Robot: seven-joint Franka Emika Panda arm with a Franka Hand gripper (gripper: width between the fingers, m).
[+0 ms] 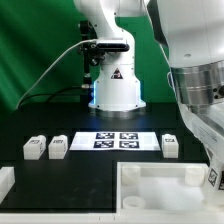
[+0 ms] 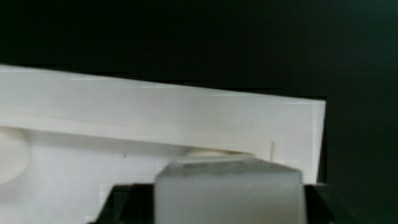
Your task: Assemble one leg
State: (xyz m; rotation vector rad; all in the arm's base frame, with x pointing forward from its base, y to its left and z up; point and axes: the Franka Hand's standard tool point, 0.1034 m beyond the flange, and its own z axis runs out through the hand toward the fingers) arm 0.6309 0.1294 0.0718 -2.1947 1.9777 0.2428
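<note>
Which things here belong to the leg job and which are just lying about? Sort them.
Job, by the exterior view's sides: left leg, next leg, right leg, tabletop.
Lying about: marker board.

The arm [image 1: 190,60] arches forward from its base [image 1: 112,88], with its wrist [image 1: 203,115] lowered to the exterior view's right of that base. The gripper [image 2: 222,198] points downward. Its fingers are closed on a white leg.

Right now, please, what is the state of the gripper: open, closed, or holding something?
Gripper: holding something; it is close over the white tabletop piece, and the wrist view shows a white leg between the fingers.
</note>
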